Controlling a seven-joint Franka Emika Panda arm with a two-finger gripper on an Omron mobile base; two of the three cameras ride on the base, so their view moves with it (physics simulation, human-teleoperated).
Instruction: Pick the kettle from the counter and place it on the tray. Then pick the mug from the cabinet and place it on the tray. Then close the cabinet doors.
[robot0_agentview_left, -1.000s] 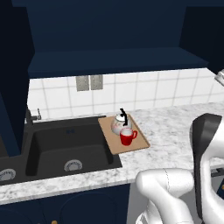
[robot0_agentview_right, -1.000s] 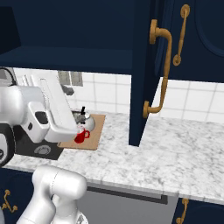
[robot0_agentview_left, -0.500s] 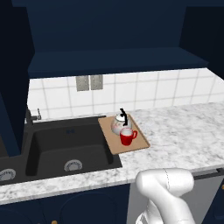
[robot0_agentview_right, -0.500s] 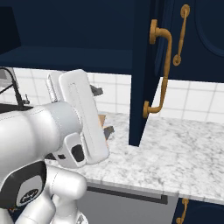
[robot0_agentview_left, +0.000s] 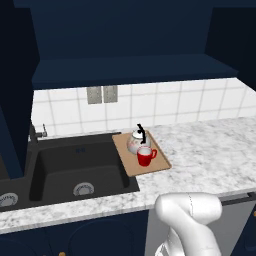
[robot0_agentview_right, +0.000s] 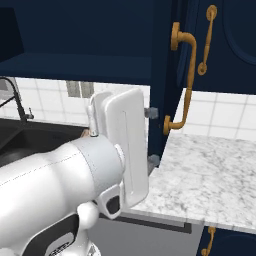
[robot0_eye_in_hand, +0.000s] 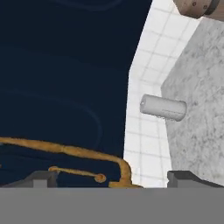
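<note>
The white-silver kettle (robot0_agentview_left: 135, 142) and the red mug (robot0_agentview_left: 145, 156) both stand on the wooden tray (robot0_agentview_left: 128, 159), on the counter (robot0_agentview_left: 210, 150) to the right of the sink. My gripper (robot0_agentview_right: 151, 136) is open with nothing between its fingers. It hangs close to the edge of the open right cabinet door (robot0_agentview_right: 166, 75), beside its curved brass handle (robot0_agentview_right: 186, 75). In the hand view the gripper (robot0_eye_in_hand: 113, 179) faces the closed navy panel (robot0_eye_in_hand: 61, 78) beyond that door, and the brass handle (robot0_eye_in_hand: 65, 151) runs just above the fingertips (robot0_eye_in_hand: 41, 178). The cabinet (robot0_agentview_left: 135, 45) stands open, its shelf bare.
A black double sink (robot0_agentview_left: 75, 165) with a faucet (robot0_agentview_left: 35, 132) lies left of the tray. My white arm (robot0_agentview_right: 65, 190) blocks most of the left counter in the right base view. A small grey cylinder (robot0_eye_in_hand: 163, 107) and a brown round object (robot0_eye_in_hand: 197, 6) lie over the counter (robot0_eye_in_hand: 197, 109).
The arm has swung right, its upper part out of the left base view, and the open gripper has come up to the edge of the open right door. Kettle and mug have not moved.
</note>
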